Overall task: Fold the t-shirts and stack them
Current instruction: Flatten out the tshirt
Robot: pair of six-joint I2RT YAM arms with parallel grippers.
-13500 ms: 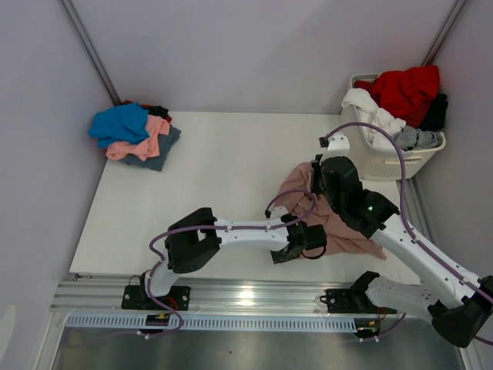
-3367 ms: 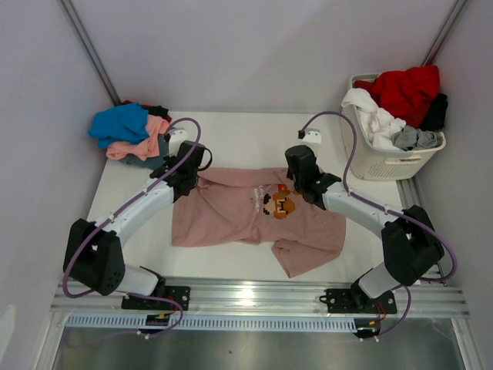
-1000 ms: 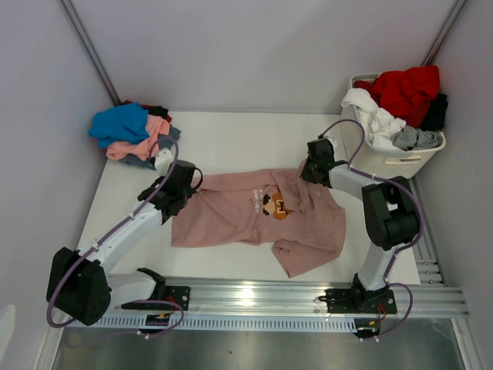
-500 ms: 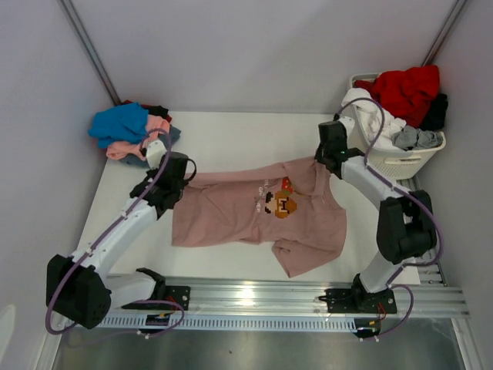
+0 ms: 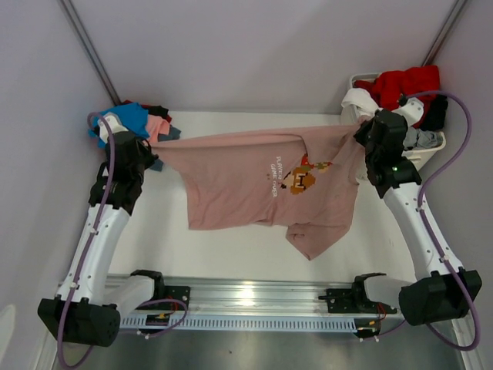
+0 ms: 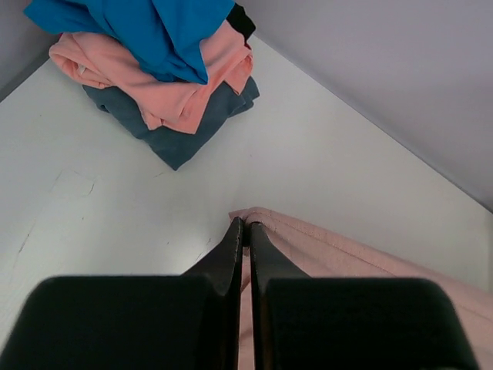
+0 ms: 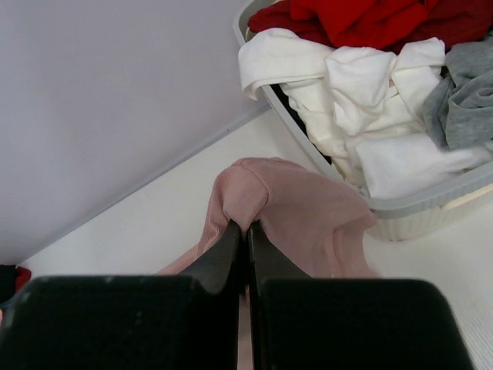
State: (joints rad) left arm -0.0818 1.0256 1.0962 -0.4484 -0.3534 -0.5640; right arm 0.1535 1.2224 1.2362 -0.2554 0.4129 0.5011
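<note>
The left arm (image 5: 98, 239) and right arm (image 5: 420, 231) have white links, black joints and looping purple cables (image 5: 468, 137).

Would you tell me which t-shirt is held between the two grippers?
The dusty-pink cloth t-shirt with the cartoon print, stretched between left gripper and right gripper; the rest lie in the far-left pile or the white slatted basket.

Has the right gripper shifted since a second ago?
Yes. In the top view the right gripper has swung right and back, reaching the white laundry basket's left side, dragging the pink t-shirt corner along.
</note>
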